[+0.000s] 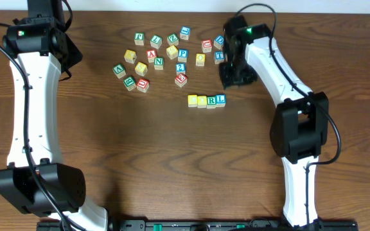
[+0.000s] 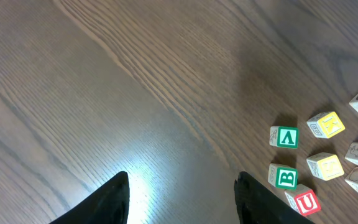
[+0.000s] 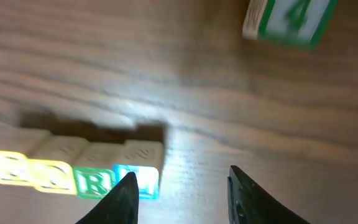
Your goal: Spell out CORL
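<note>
left gripper: jaws spread wide with nothing between them, over bare table, well to the left of the word row
loose blocks: scattered on the far side of the word row from the robot's bases, well apart from it; the block marked 4 is the one nearest the row's right end
word row: four blocks touching side by side; two yellow blocks on the left, letters too blurred to read, then the green R block
L block: blue letter, at the right end of the word row, touching the R block
right gripper: fingers apart and empty, low over the table just beside the right end of the word row, one fingertip overlapping the L block's edge in the wrist view
step in hand: the row looks unfinished, so likely moving the right gripper away from the L block to fetch another loose block
doing it well: keep the jaws wide and lift straight up before any sideways travel, away from the word row
risk: a finger brushing the L block would turn it or open a gap beside the R block
</note>
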Robot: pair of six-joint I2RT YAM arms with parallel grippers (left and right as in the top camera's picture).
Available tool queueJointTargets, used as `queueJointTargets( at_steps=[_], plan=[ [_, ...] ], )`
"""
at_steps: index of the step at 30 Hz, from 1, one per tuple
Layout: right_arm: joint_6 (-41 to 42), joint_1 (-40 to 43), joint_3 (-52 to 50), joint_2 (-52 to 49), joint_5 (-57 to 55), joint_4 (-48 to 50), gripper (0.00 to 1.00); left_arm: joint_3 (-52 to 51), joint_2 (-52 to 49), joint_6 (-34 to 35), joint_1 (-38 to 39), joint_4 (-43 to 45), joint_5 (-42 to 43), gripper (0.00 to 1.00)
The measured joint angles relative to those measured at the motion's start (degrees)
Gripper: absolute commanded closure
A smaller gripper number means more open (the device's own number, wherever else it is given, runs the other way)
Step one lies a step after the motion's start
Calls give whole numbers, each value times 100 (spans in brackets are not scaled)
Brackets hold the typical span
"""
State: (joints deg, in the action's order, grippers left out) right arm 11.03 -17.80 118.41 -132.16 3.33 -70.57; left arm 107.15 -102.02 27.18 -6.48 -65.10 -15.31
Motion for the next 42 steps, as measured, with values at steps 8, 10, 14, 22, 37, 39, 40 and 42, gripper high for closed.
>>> queueJointTargets(
  at_steps=[8,10,14,22,37,39,40,42],
  plan=[
    [721,-501,-195,4,199,1263,62,0,0,0,0,0,-2,47],
    [1069,-835,-442,4,225,1624,62,0,0,0,0,0,-2,46],
    [1541,-1204,-697,4,-48,1888,62,0,0,0,0,0,0,46],
    [1991,-1325,-791,4,-431,1950,64,0,0,0,0,0,0,47],
    [2186,-1386,-798,-96,-466,1709,65,0,0,0,0,-2,-2,46],
    [2186,-1408,-800,-98,-461,1672,65,0,0,0,0,0,-2,46],
    [2186,-1425,-800,-98,-463,1641,65,0,0,0,0,0,-2,46],
    [2186,-1449,-800,-98,-463,1611,65,0,0,0,0,-2,0,46]
  ],
)
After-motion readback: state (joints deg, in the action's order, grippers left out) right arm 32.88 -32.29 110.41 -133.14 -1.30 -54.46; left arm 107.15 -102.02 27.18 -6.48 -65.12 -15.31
